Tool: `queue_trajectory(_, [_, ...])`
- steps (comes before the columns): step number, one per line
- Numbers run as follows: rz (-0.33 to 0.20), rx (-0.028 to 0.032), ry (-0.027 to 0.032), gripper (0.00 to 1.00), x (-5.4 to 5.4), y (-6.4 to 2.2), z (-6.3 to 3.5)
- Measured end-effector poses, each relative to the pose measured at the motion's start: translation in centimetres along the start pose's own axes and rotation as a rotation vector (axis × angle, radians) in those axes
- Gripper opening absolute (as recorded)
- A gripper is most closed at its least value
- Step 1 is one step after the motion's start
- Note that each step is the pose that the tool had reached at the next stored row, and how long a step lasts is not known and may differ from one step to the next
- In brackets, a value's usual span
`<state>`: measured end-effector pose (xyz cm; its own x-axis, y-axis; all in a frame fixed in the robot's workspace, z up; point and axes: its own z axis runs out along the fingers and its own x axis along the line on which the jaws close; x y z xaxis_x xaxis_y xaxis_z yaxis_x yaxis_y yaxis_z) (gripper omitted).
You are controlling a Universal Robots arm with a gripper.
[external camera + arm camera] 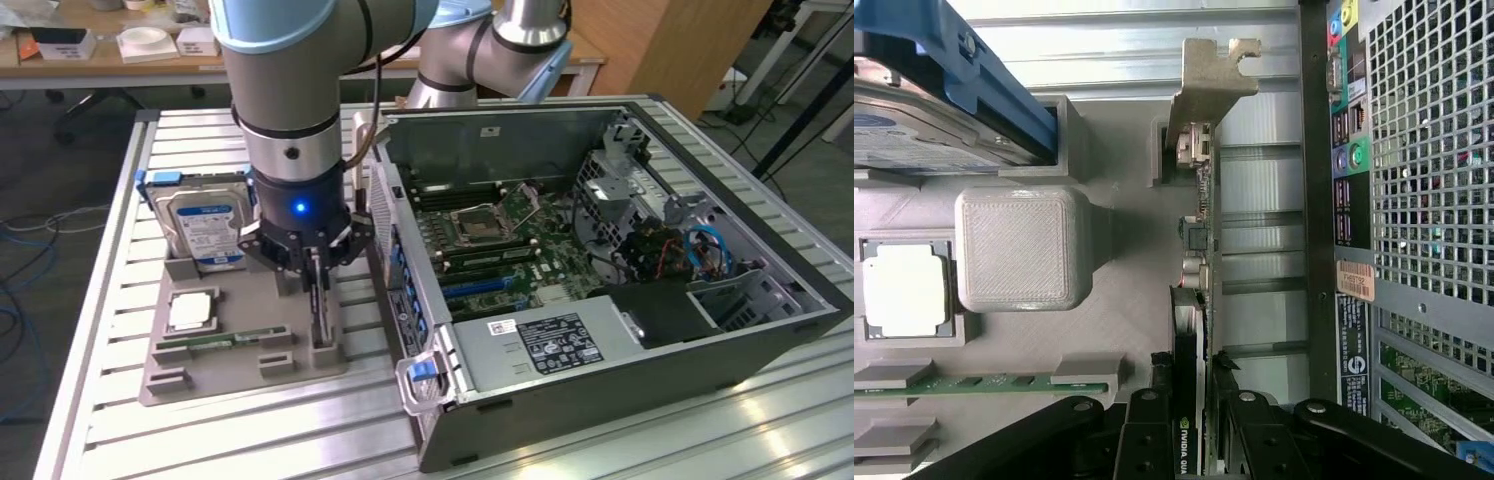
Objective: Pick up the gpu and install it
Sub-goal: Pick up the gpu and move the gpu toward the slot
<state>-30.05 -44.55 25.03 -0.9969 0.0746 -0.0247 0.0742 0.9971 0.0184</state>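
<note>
The gpu (1194,250), standing on edge in the tray (200,365) on the counter (107,250), is gripped from above by the narrowed hand (1191,410), its long axis lying along the tray.

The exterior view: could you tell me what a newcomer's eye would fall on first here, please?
Most striking is the open computer case on the exterior view's right, its motherboard laid bare. Beside it, the pincer, a blue light glowing above it, is closed on the gpu standing on edge in a grey tray.
</note>
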Motion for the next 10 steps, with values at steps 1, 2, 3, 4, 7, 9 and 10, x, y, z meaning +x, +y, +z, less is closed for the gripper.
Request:
queue_trajectory(1, [0.0, 0.0, 0.0, 0.26, 0.0, 0.0, -0.09])
queue_trajectory(2, [0.0, 0.0, 0.0, 0.26, 0.0, 0.0, -0.18])
queue_trajectory(3, [0.0, 0.0001, 0.0, 0.26, -0.01, 0.0, -0.27])
queue_trajectory(4, [0.0, 0.0, 0.0, 0.26, -0.01, 0.01, -0.36])
queue_trajectory(7, [0.0, 0.0, 0.0, 0.26, -0.02, 0.01, -0.64])
queue_trajectory(9, [0.0, 0.0, -0.0001, 0.26, -0.02, 0.01, -0.81])
queue_trajectory(10, [0.0, 0.0, 0.0, 0.26, -0.02, 0.01, -0.9])
